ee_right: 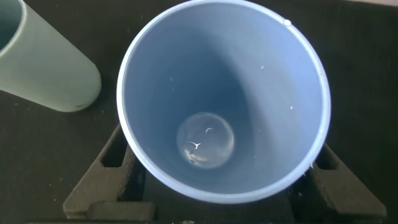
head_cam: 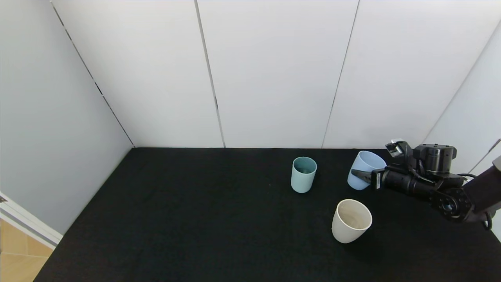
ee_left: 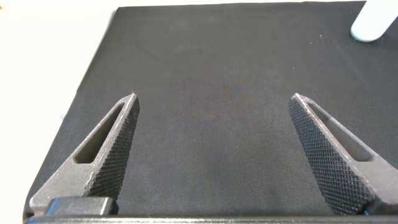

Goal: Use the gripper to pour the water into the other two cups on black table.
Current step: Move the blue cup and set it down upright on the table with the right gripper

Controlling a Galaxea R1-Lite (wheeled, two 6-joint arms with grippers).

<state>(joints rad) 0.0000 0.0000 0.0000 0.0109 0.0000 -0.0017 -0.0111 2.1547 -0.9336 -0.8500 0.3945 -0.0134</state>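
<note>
My right gripper (head_cam: 362, 175) is shut on the light blue cup (head_cam: 364, 168), which is tilted and low over the black table (head_cam: 195, 219) at the back right. In the right wrist view its fingers (ee_right: 106, 174) press both sides of that cup (ee_right: 249, 68), and a little clear water (ee_right: 205, 140) lies at the bottom. The teal-green cup (head_cam: 303, 174) stands upright to its left and shows beside it in the right wrist view (ee_right: 43, 62). The cream-beige cup (head_cam: 351, 220) stands nearer the front. My left gripper (ee_left: 214, 98) is open and empty over bare tabletop.
White wall panels (head_cam: 274, 78) close the table's back and sides. The table's left edge (head_cam: 90, 203) drops toward a wood floor. A pale cup's base (ee_left: 376, 22) shows far off in the left wrist view.
</note>
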